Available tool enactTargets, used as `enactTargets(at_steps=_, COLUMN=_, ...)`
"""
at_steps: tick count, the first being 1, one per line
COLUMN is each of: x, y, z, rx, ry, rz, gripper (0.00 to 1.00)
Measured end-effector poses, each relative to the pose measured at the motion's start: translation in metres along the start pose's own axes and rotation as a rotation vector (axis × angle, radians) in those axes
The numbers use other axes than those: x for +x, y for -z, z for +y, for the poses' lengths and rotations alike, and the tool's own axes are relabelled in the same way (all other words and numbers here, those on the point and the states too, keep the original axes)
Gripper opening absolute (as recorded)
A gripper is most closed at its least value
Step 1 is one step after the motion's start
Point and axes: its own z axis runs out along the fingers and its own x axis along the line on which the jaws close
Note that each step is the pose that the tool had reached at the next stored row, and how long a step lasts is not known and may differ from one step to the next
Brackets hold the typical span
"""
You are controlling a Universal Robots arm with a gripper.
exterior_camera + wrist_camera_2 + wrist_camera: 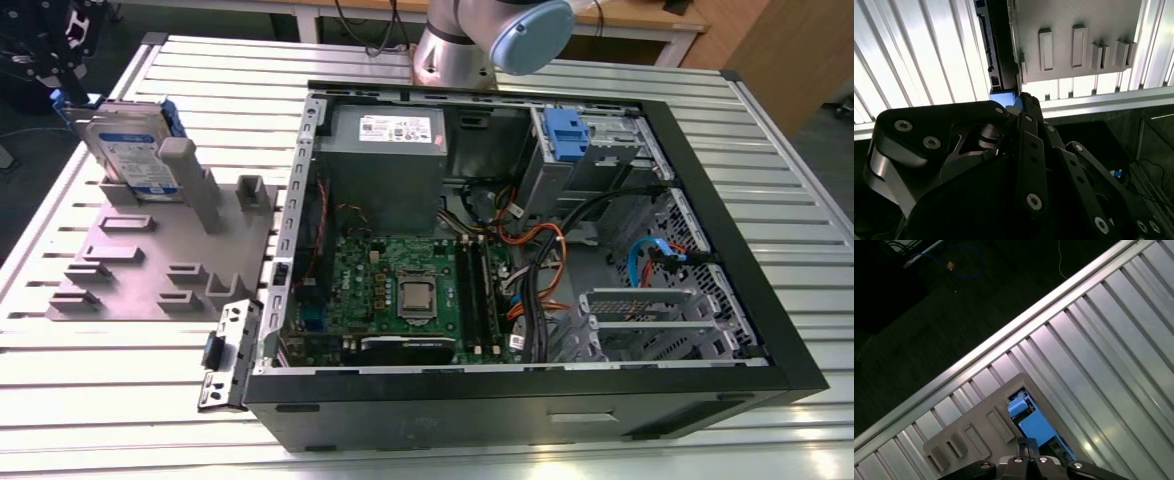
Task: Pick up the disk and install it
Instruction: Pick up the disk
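The disk (131, 145) stands upright on its edge in a slot at the far end of a grey fixture plate (147, 260), at the exterior view's left. It is silver-grey with a white-and-blue label and blue rails. My black gripper (51, 65) hangs just above and behind the disk's far upper edge. In the second wrist view the gripper (1021, 100) is close over the disk's blue rail (1003, 97) beside the fixture plate (1079, 20). The first wrist view has the blue rail (1035, 424) directly off the gripper's tip (1026, 442).
An open computer case (534, 250) lies on the slatted metal table (747, 150), at the exterior view's right of the fixture. Inside are a grey power-supply box (387, 130), a motherboard, cables and a silver drive cage with a blue latch (567, 135). The arm's base (467, 40) stands behind the case.
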Motion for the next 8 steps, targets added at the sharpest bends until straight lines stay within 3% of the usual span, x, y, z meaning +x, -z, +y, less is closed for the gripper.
enactTargets(at_steps=8, x=0.0000, y=0.0000, z=0.0000, rx=0.0000, ry=0.001, rz=0.0001, gripper=0.11)
